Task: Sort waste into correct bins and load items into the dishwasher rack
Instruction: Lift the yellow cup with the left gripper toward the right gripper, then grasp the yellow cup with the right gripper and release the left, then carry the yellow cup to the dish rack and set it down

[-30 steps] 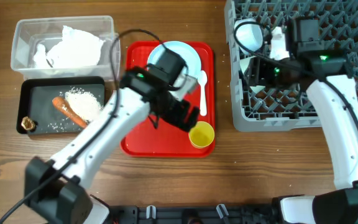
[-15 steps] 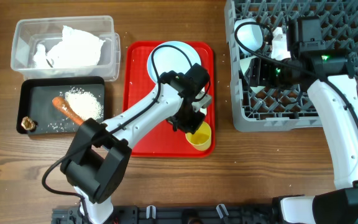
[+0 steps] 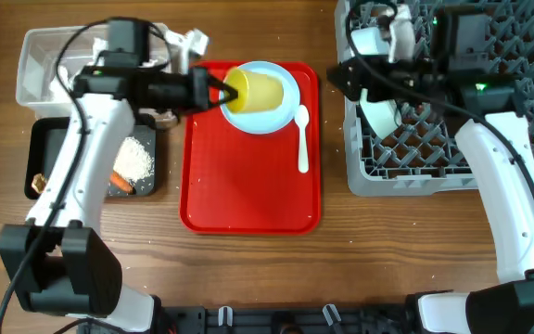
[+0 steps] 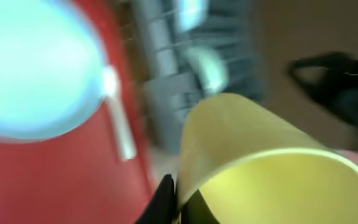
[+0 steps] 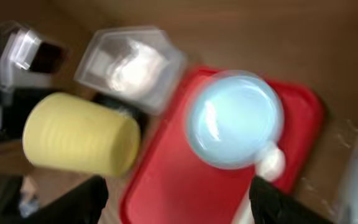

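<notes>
I have my left gripper pinching the rim of the yellow cup, tipped sideways over the blue plate at the red tray's 12 o'clock, while my right gripper hangs empty, fingers spread, at the rack's 9 o'clock edge.

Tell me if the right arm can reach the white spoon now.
Probably yes. The right gripper hangs open and empty by the left edge of the rack, near the white spoon, which lies uncovered on the red tray. The left gripper holds the yellow cup over the plate, clear of the spoon.
</notes>
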### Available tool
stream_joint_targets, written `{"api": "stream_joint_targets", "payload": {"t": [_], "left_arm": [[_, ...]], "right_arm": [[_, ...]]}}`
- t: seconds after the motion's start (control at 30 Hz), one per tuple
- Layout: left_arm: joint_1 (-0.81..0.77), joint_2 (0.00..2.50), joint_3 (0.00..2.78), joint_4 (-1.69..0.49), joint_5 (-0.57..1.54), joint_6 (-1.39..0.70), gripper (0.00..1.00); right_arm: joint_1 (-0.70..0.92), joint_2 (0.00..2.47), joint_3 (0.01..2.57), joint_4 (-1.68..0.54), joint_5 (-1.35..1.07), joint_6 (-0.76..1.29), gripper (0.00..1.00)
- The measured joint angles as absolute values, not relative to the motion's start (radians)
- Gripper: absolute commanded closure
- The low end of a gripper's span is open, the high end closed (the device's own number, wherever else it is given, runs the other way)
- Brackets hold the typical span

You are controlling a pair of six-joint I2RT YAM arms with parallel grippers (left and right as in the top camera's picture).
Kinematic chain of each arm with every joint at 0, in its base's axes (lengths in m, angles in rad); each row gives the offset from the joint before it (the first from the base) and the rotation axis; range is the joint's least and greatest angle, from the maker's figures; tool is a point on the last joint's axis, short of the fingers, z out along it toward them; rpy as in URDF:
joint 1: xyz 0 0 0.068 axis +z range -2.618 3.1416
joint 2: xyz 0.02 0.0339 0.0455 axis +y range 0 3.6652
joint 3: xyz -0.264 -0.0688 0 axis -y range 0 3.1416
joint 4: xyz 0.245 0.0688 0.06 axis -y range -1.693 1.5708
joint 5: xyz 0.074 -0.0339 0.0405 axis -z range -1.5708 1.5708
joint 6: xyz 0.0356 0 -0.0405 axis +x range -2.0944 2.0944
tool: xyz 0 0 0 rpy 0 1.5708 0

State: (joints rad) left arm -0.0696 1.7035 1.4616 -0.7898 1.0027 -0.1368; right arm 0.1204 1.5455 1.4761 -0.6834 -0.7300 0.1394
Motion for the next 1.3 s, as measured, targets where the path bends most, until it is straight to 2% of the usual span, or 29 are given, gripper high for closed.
{"api": "stream_joint_targets", "payload": {"t": [0.07,0.2,0.57,0.63,0.67,0.77,0.83,0.9,0.93,0.97,1.1,1.3], "left_arm": [[-0.035,1.703,1.462,-0.706,1.209,-0.141,0.96],[-0.031,1.703,1.462,-0.683,1.401,-0.141,0.96],[-0.031,1.703,1.462,-0.631,1.529,-0.141,0.96],[-0.031,1.703,1.462,-0.631,1.529,-0.141,0.96],[-0.031,1.703,1.462,-0.63,1.529,-0.141,0.96],[-0.03,1.703,1.462,-0.63,1.528,-0.141,0.96],[-0.03,1.703,1.462,-0.628,1.532,-0.141,0.77],[-0.031,1.703,1.462,-0.628,1.543,-0.146,0.47],[-0.031,1.703,1.462,-0.628,1.545,-0.149,0.39],[-0.031,1.703,1.462,-0.627,1.547,-0.15,0.34],[-0.031,1.703,1.462,-0.628,1.547,-0.152,0.31],[-0.031,1.703,1.462,-0.631,1.491,-0.152,0.25]], "right_arm": [[0.175,1.547,1.476,-0.581,-0.847,0.141,0.23],[0.283,1.548,1.476,-0.484,-0.937,0.141,0.19],[0.296,1.554,1.476,-0.424,-1.056,0.103,0.14],[0.309,1.569,1.476,-0.405,-1.072,0.102,0.19],[0.315,1.579,1.476,-0.388,-1.091,0.1,0.27],[0.32,1.592,1.476,-0.353,-1.147,0.094,0.37],[0.319,1.592,1.476,-0.35,-1.159,0.092,0.41],[0.319,1.594,1.476,-0.35,-1.159,0.093,0.41],[0.319,1.595,1.476,-0.35,-1.159,0.092,0.41],[0.319,1.596,1.476,-0.35,-1.159,0.092,0.41],[0.3,1.596,1.476,-0.358,-1.159,0.093,0.43],[0.111,1.596,1.477,-0.499,-1.151,0.078,0.41]]}}
